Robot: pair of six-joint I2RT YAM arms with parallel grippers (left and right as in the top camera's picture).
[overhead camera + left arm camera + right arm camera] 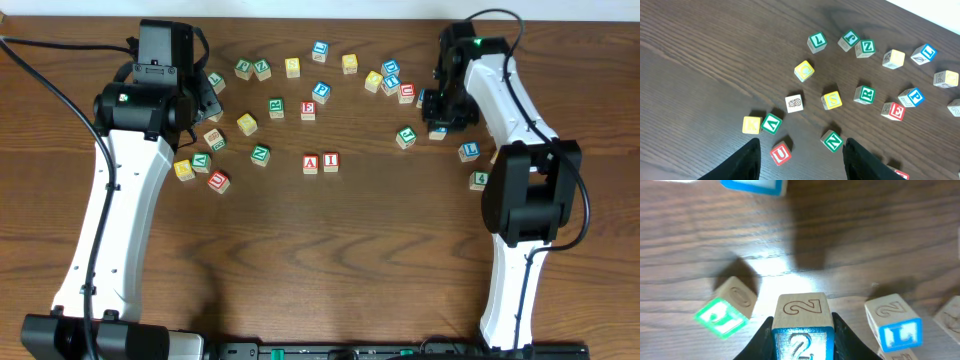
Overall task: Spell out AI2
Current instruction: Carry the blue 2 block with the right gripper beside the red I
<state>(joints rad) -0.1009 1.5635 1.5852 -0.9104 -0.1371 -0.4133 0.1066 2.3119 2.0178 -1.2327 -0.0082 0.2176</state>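
We log the right gripper point(802, 332) seemingly pinching the 2 cube point(802, 309); left gripper point(801, 152) open, empty. A cube point(311, 163), I cube point(331, 161) sit toward 9 o'clock. Our worry: a shallow pinch slips, clipping L cube point(892, 325) at 3 o'clock.

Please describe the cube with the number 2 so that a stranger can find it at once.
On the right side of the table, the right gripper reaches down among scattered cubes. The blue 2 cube sits between its fingers. Unlike the green cube on one side and the blue L cube on the other, its front shows a blue 2.
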